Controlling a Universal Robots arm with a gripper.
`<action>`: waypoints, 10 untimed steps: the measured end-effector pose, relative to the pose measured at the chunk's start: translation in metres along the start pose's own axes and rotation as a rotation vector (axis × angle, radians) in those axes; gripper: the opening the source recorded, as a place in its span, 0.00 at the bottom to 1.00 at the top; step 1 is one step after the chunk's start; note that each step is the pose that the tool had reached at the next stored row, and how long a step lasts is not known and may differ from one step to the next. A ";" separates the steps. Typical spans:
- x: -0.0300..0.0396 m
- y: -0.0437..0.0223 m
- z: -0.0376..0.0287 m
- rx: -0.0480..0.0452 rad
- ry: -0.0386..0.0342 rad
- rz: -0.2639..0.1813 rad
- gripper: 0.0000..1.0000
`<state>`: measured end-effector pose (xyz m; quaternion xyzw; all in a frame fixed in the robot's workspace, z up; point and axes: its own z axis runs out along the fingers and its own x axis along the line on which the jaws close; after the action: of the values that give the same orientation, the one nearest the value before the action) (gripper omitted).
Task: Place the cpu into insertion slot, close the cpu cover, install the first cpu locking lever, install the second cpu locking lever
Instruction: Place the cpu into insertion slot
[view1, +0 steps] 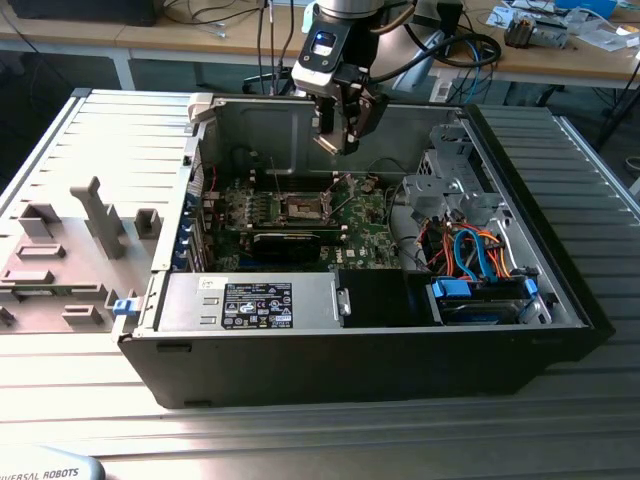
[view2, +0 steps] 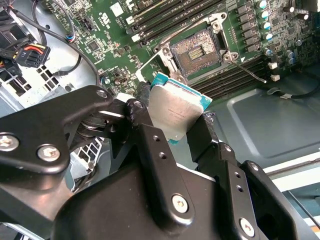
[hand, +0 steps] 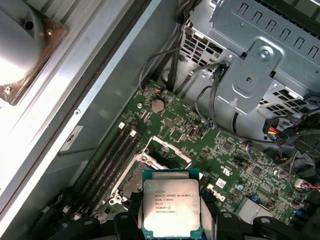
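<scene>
While the gripper (view2: 172, 116) clenches the cpu (view2: 176, 105) by two opposite edges, the square chip hangs tilted with its silver face up, clear above the uncovered insertion slot (view2: 197, 50). Memory slots (view2: 160, 17) flank the socket, and a thin locking lever (view2: 248, 70) juts beside it.

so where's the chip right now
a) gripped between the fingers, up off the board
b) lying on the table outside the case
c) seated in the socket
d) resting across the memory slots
A: in the second wrist view the chip is clamped between the black fingers, and the socket beyond it is open with nothing in it.
</scene>
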<state>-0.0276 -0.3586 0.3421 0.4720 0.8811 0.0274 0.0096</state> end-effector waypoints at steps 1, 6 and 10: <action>0.0000 0.0000 0.0000 0.0000 -0.0001 0.000 0.54; 0.0000 0.0000 0.0000 0.0001 -0.0003 0.002 0.54; 0.0000 0.0000 0.0000 0.0001 -0.0006 0.008 0.54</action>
<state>-0.0276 -0.3586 0.3421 0.4754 0.8793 0.0273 0.0098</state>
